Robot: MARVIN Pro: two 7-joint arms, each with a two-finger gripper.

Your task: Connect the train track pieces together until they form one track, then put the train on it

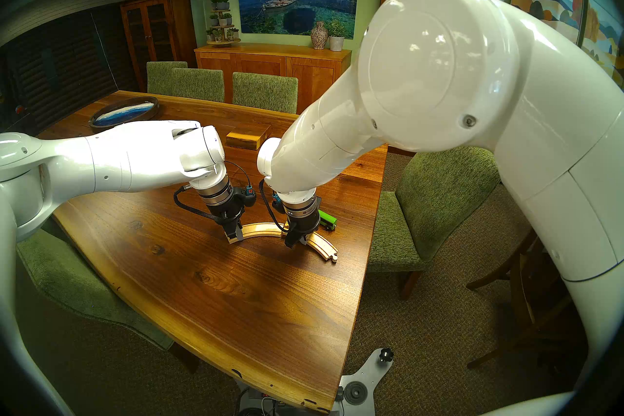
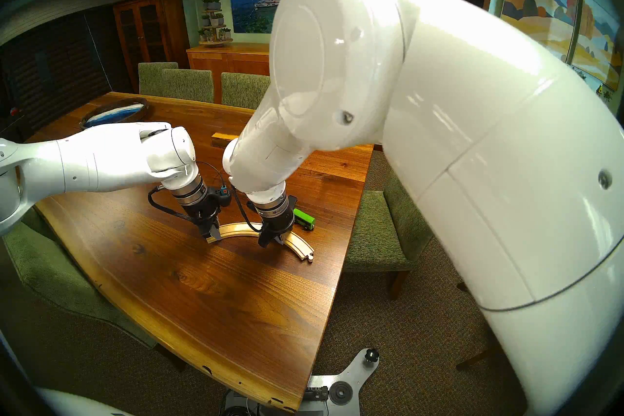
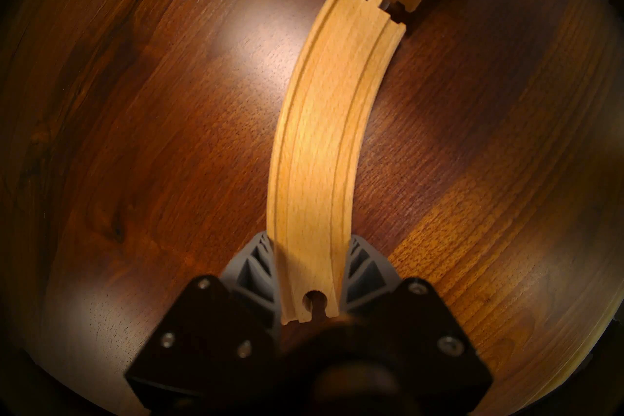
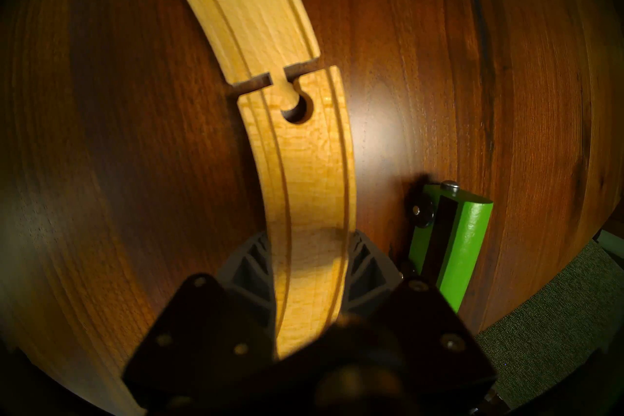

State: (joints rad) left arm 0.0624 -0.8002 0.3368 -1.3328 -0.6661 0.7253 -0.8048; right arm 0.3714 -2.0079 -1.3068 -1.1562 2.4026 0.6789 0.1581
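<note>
Walnut table (image 1: 236,304), curved track pieces (image 1: 260,231) gripped, green chairs (image 1: 265,91) behind

Two curved track pieces (image 3: 317,135) (image 4: 304,169) half-mated; green train (image 4: 452,243) beside.

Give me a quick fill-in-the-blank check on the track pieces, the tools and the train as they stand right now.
1. The left tool is shut on the left track piece, near its ____ end.
2. That piece's peg sits partly inside the right track piece's round ____.
3. The train lies on the ____, not on the track.
4. The right tool grips the ____ track piece.

Missing: socket; socket; table; right
</note>
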